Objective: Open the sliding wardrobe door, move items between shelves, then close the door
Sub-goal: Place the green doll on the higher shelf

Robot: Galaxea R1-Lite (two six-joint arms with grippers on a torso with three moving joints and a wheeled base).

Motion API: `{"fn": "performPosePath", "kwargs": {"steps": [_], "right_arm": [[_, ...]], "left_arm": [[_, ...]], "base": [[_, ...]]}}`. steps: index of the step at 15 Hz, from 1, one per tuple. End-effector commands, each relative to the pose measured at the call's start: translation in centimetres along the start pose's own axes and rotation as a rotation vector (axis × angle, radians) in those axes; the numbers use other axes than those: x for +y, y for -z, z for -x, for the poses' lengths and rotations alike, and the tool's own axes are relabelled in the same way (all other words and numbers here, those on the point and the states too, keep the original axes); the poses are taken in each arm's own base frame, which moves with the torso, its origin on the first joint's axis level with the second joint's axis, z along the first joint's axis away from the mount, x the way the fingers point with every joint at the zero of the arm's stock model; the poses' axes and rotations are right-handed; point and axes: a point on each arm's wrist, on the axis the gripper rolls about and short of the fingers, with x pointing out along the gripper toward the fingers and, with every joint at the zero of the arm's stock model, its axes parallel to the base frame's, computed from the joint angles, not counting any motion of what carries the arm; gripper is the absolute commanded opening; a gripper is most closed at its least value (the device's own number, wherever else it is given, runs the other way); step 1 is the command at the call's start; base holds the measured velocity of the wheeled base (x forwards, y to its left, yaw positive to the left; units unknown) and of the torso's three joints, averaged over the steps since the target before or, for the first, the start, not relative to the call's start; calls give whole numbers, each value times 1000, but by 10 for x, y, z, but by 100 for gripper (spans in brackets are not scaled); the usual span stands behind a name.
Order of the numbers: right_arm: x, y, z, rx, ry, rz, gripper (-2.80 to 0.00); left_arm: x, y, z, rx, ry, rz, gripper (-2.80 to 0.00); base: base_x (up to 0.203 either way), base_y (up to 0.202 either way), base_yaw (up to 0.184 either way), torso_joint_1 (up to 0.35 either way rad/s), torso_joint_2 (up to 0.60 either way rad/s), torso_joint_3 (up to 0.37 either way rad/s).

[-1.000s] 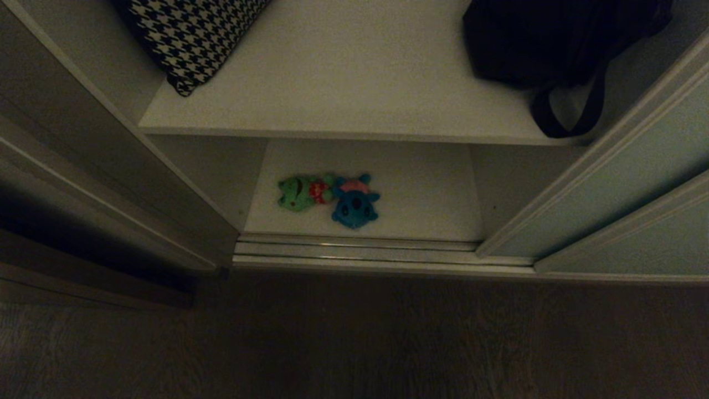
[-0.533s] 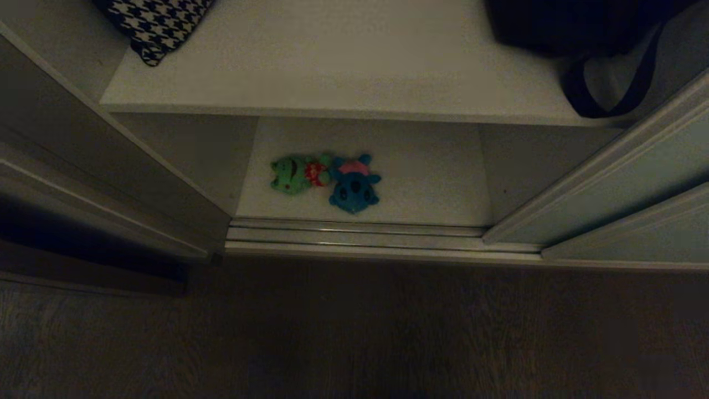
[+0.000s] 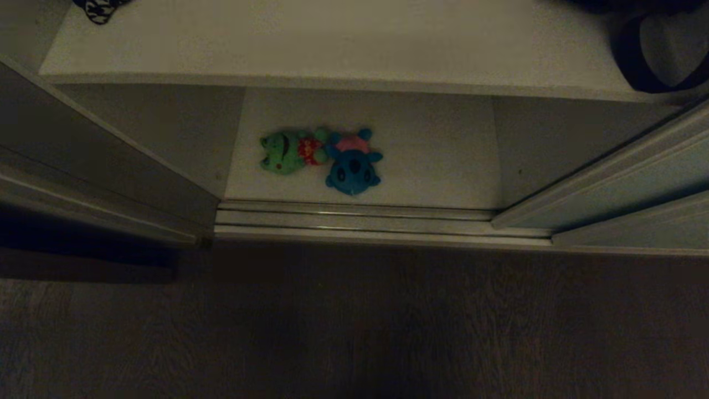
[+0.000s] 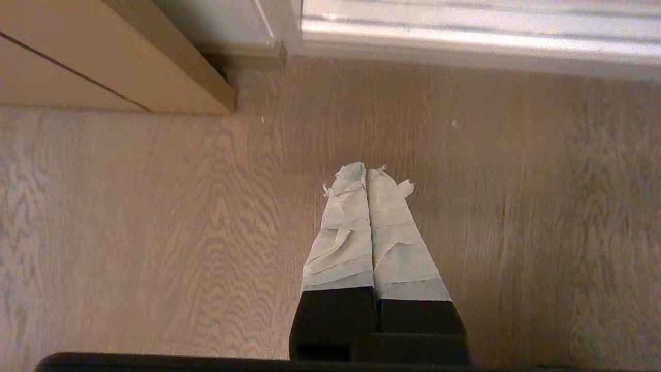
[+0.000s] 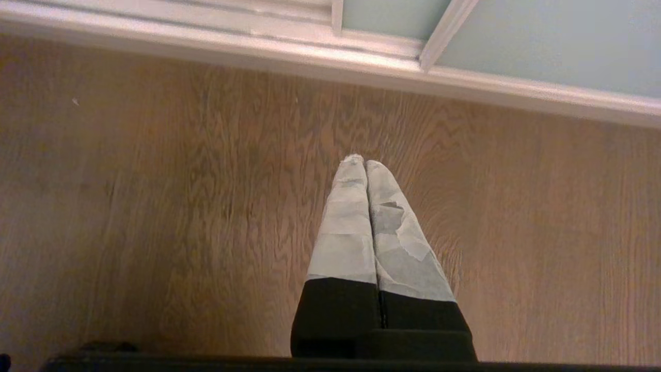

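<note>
Head view: door (image 3: 626,183) open; toys (image 3: 321,158) touching near lower shelf (image 3: 443,160) front edge, reachable. Left gripper (image 4: 367,173) and right gripper (image 5: 360,161) parked over floor (image 4: 129,232), fingers closed, empty.

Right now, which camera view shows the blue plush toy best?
The head view shows it best: the blue plush toy lies whole on the lower shelf, touching the green plush toy. Neither wrist view shows it; they show only shut grippers above the wooden floor before the wardrobe.
</note>
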Motion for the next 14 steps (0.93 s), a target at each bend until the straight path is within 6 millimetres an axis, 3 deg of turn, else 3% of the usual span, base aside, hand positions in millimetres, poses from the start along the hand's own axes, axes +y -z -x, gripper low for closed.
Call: {"fn": "performPosePath", "kwargs": {"steps": [1,6,14], "right_arm": [[0,0,0,-3,-2,1,-280],[0,0,0,-3,-2,1,-280],[0,0,0,-3,-2,1,-280]], "left_arm": [[0,0,0,-1,0,0,-280],[0,0,0,-10,-2,27,-280],[0,0,0,3,-2,7,-280]], "base": [[0,0,0,5,2,-198],[0,0,0,5,3,-167],[0,0,0,0,0,-10]]}}
